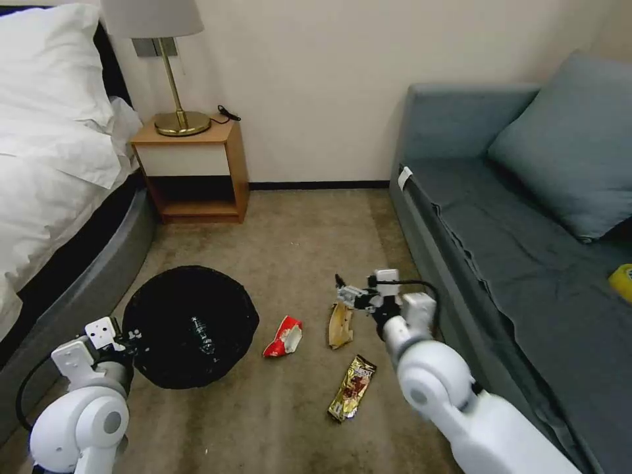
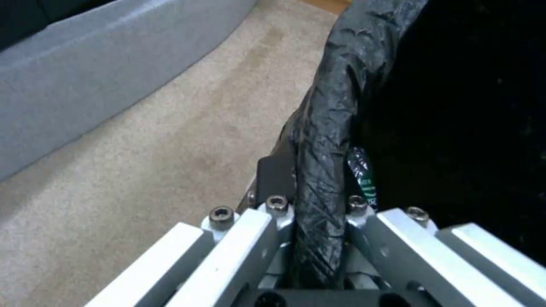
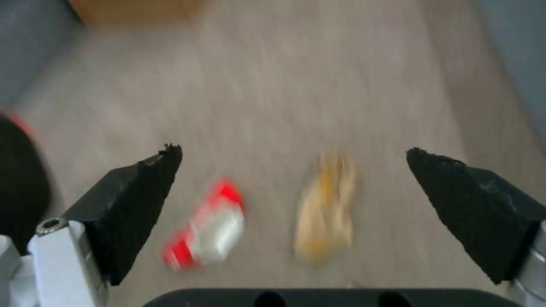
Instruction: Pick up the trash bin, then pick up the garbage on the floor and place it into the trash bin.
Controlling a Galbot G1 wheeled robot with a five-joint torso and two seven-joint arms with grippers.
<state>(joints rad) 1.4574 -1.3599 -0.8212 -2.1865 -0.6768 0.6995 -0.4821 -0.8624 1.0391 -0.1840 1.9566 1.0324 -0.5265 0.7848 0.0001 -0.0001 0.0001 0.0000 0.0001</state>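
Left pincer (image 2: 318, 238) clamping trash bin (image 1: 191, 326) rim, beige carpet (image 1: 296, 250), sofa (image 1: 526, 263) right.

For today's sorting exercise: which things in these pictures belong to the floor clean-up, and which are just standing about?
Belongs to the job:
- trash bin, rim clamped in the left claw
- bottle, inside the bin
- red-and-white wrapper
- peel scrap, under the open right claw
- gold wrapper

Just lying about:
- lamp
- nightstand
- yellow tape roll

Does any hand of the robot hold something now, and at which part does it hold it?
The left hand holds the trash bin by its bag-covered rim. The right hand is open above the floor and holds nothing.
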